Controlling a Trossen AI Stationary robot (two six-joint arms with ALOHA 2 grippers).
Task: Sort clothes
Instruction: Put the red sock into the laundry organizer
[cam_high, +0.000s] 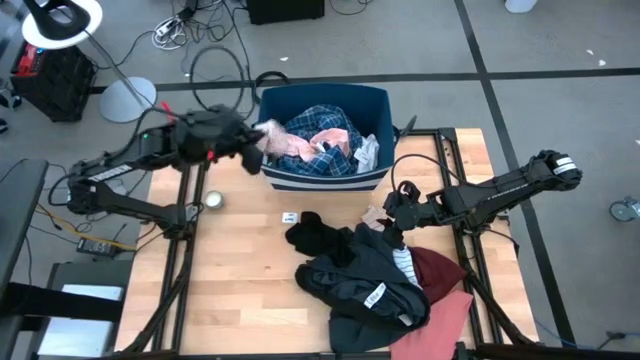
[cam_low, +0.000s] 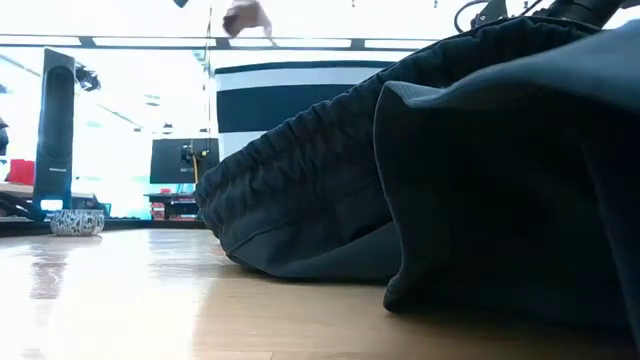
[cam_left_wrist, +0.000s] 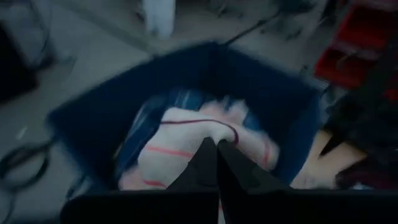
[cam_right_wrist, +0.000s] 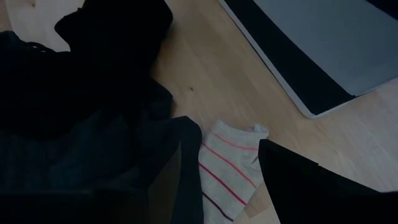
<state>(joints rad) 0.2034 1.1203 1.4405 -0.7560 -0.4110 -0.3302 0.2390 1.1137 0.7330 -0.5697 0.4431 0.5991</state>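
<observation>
A navy bin (cam_high: 372, 100) at the table's far edge holds blue plaid (cam_high: 322, 120) and pink (cam_high: 300, 146) clothes. My left gripper (cam_high: 256, 140) hangs at the bin's left rim, shut on a white sock with red stripes (cam_left_wrist: 180, 149). A pile of clothes lies on the right half of the table: black (cam_high: 318, 237), dark grey (cam_high: 365, 285), maroon (cam_high: 438, 270) and salmon pink (cam_high: 450, 320). My right gripper (cam_right_wrist: 230, 186) is open at the pile's far edge. Its fingers stand on either side of a second striped sock (cam_right_wrist: 225, 167) lying flat on the wood. My left gripper pinches the striped sock between its two fingertips at one edge (cam_left_wrist: 215, 134). The fingers slant down from the table's left toward the bin. The sock is lifted clear of the table and hangs over the bin's opening; one layer or several, I cannot tell.
A small round bowl (cam_high: 213, 200) and a white tag (cam_high: 290, 217) lie on the bare wood left of the pile. In the low view the dark grey garment (cam_low: 450, 170) blocks most of the table. Bare wood stretches along the left and near side.
</observation>
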